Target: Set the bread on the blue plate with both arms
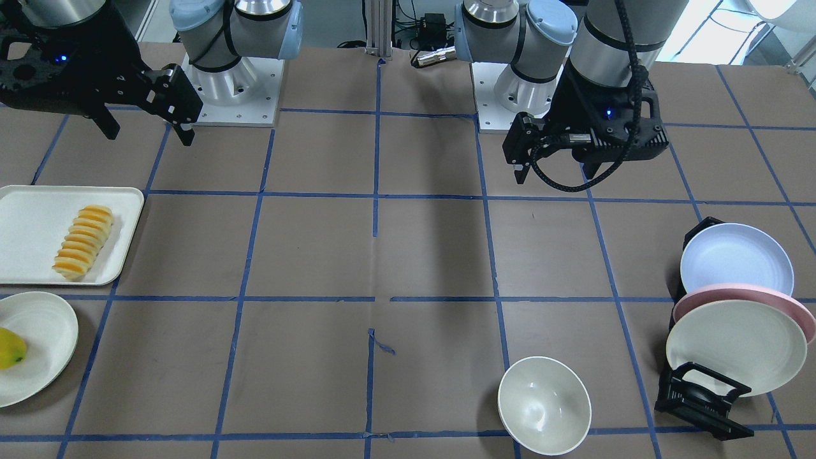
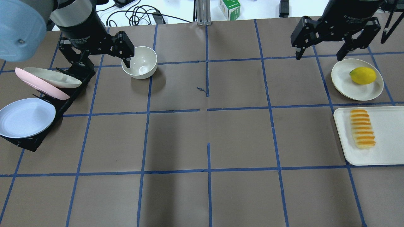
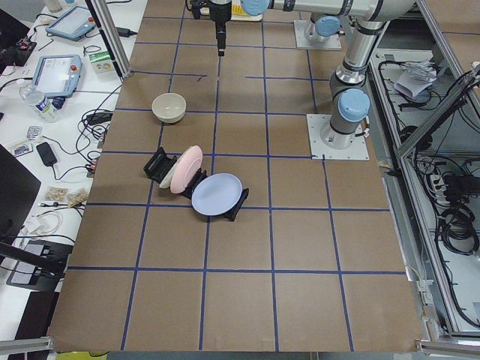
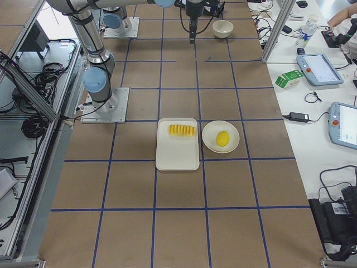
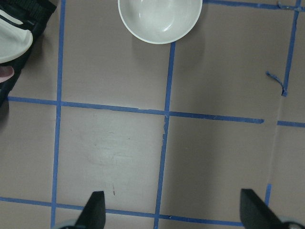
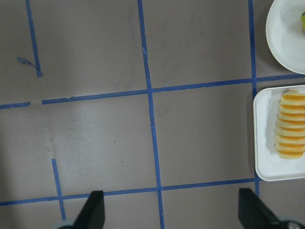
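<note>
The bread [image 2: 362, 128] lies on a white tray [image 2: 388, 135] at the table's right side; it also shows in the right wrist view [image 6: 289, 125] and the front view [image 1: 83, 241]. The blue plate [image 2: 25, 117] stands tilted in a black rack [image 2: 68, 96] at the left, also seen in the front view [image 1: 736, 258]. My left gripper [image 2: 101, 61] hangs open and empty above the table, between the rack and a bowl. My right gripper [image 2: 319, 56] hangs open and empty, well away from the bread.
A pink plate [image 2: 41, 86] and a cream plate [image 2: 53, 78] stand in the same rack. A cream bowl [image 2: 139, 62] sits next to the left gripper. A yellow-green fruit [image 2: 363, 75] lies on a cream plate [image 2: 342, 82] beside the tray.
</note>
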